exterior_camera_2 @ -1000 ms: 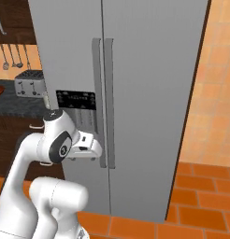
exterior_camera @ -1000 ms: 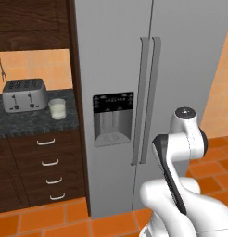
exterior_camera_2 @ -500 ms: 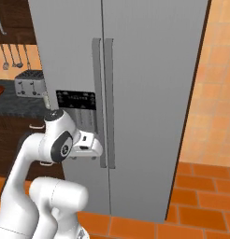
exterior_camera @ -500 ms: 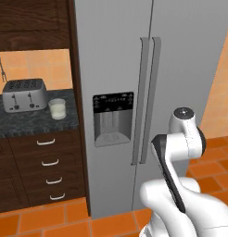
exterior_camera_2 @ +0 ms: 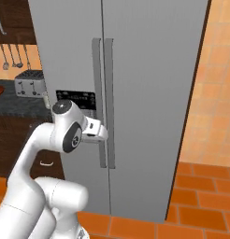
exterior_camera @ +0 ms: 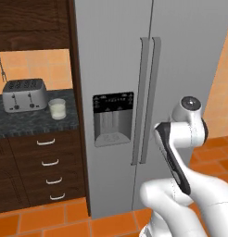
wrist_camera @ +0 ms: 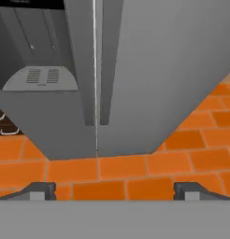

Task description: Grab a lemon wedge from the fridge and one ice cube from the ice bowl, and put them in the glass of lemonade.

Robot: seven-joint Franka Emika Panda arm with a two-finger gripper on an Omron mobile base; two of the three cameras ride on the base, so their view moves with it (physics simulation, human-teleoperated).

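From the left base view, the fridge (exterior_camera: 148,92) is standing shut, its two long bar handles (exterior_camera: 147,99) running side by side down the seam between the doors. The dark dispenser panel (exterior_camera: 113,118) is sitting on the left door, just left of the handles. Left of the fridge, a dark stone counter (exterior_camera: 34,121) is carrying the glass of lemonade (exterior_camera: 57,109), which is standing upright near the fridge's side, with a silver toaster (exterior_camera: 24,95) just beyond it, farther from the fridge. Dark wood drawers (exterior_camera: 48,169) are lying under that counter. The white arm (exterior_camera: 180,152) is rising in front of the fridge's right door.

From the right base view, the arm's hand is reaching toward the fridge at the lower part of the handles, close to the left one. The toaster is showing left of the fridge.

In the hand view, the gripper (wrist_camera: 114,190) is standing wide apart and grasping nothing, its two fingertips (wrist_camera: 39,191) hovering over orange floor tiles (wrist_camera: 135,170) in front of the fridge's foot, the door seam running between them.
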